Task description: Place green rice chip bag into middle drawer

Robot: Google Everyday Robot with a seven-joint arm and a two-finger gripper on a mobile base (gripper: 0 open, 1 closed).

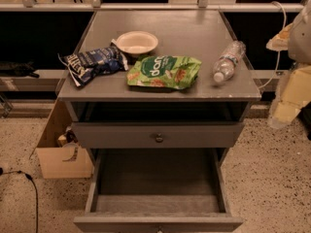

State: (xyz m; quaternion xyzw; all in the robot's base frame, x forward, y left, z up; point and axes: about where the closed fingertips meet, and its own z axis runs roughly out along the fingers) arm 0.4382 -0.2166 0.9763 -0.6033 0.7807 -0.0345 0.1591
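Lying flat near the front edge of the gray bench (180, 25), one green rice chip bag (164, 72) is sitting between one dark blue chip bag (92, 62) and one clear water bottle (227, 62), which is lying on its side. One pale bowl (137, 42) is standing just behind the two bags. Below, one knobbed drawer (159, 136) is sitting partly open, and one open drawer (158, 183) beneath it is jutting forward. At the right edge a blurred cream shape, probably the pincer (285, 111), is hanging beside the bench, well apart from the green bag. It is fully open.
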